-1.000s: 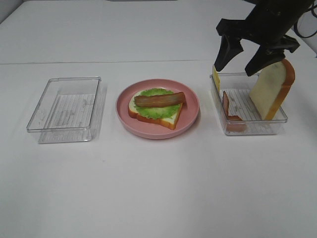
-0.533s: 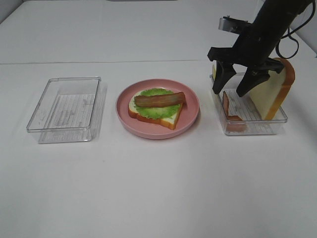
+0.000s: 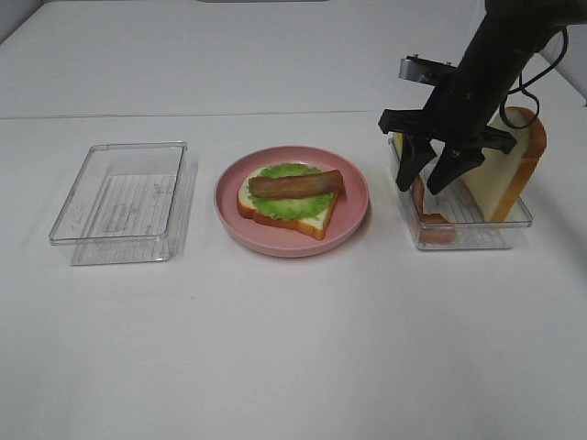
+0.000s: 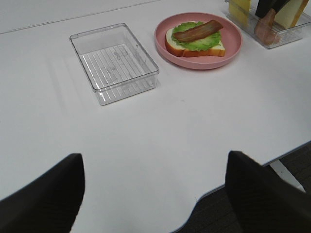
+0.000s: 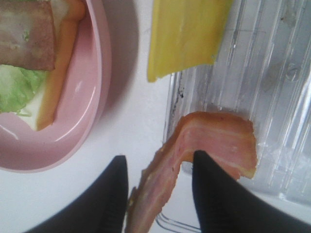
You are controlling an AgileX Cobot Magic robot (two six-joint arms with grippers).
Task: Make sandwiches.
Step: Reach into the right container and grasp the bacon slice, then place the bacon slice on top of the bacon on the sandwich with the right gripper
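On the pink plate [image 3: 353,218] lies an open sandwich: a bread slice [image 3: 312,223] under green lettuce [image 3: 289,203] and a bacon strip [image 3: 295,183]. My right gripper [image 3: 419,189] reaches down into the right clear tray [image 3: 468,240]. Its open fingers straddle a second bacon strip [image 5: 218,141] that leans on the tray's near-left wall; the grip is not closed. A yellow cheese square [image 5: 187,34] and an upright bread slice [image 3: 506,170] stand in the same tray. My left gripper [image 4: 155,204] hangs open and empty, far back over the table's near edge.
An empty clear tray [image 3: 119,202] sits left of the plate, also seen in the left wrist view as the ribbed clear tray [image 4: 114,63]. The table's front edge [image 4: 194,201] lies below the left gripper.
The right gripper has dropped from above the right tray into it, and its fingers have narrowed around the tray's bacon strip. The left arm has not moved.
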